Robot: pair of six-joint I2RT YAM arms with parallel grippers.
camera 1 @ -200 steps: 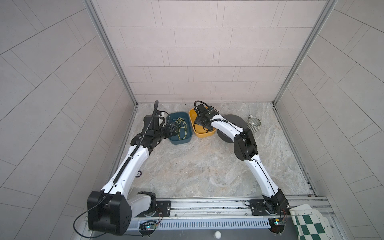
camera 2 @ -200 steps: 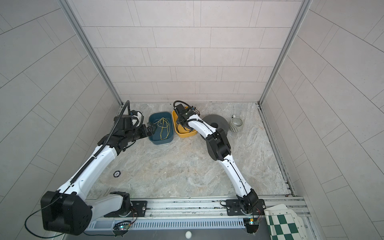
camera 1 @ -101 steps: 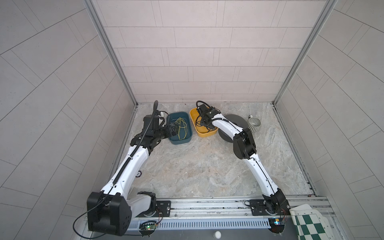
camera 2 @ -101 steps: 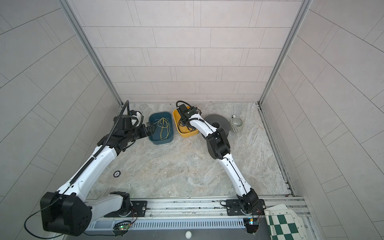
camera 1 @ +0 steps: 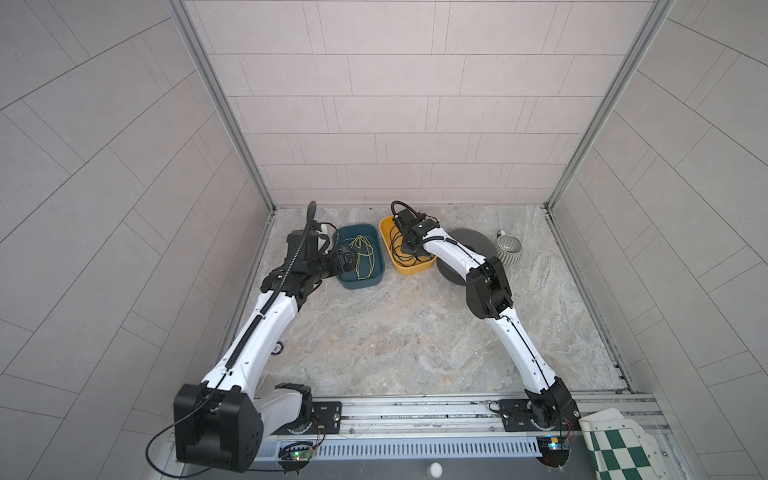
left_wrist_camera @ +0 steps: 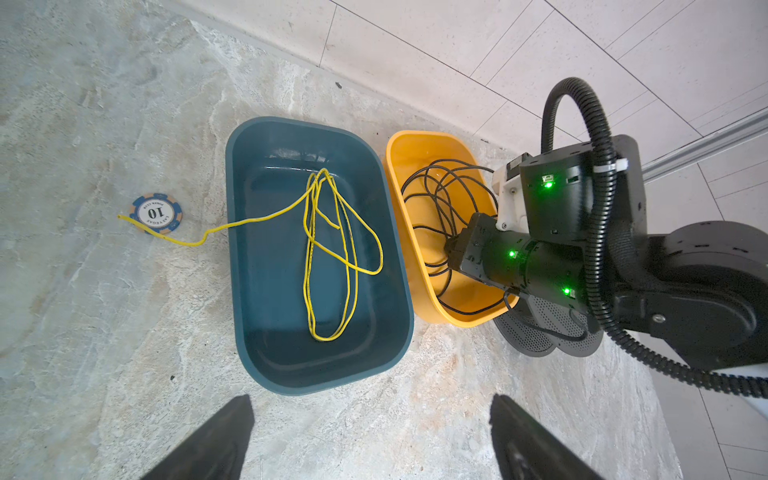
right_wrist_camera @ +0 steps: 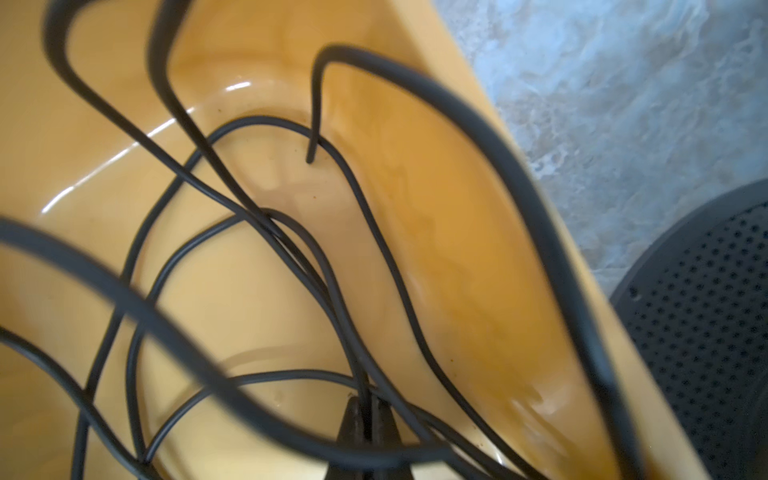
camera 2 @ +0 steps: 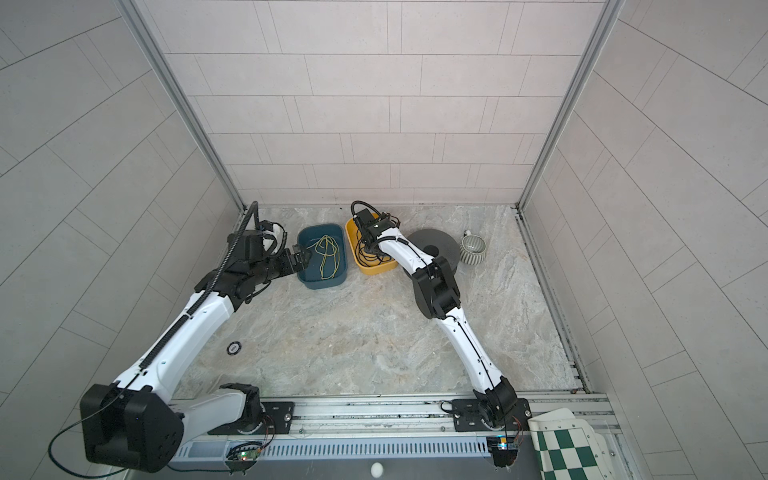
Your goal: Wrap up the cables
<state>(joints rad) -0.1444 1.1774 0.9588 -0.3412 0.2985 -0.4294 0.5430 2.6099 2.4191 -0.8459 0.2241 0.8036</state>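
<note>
Right fingers [right_wrist_camera: 351, 428], mostly cut off, pinch a strand of the black cable [right_wrist_camera: 538, 216] — its loops lie in the yellow tub [left_wrist_camera: 424, 150] by the desk's far edge. Left fingers [left_wrist_camera: 224, 444] spread wide, empty; the chip [left_wrist_camera: 156, 212] reads "10".

Yellow cord [left_wrist_camera: 306, 270] in teal bin [left_wrist_camera: 257, 291], poker chip [left_wrist_camera: 156, 213], ribbed cup [camera 1: 508, 249]

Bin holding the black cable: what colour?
Yellow; the bin shows best in the left wrist view.
</note>
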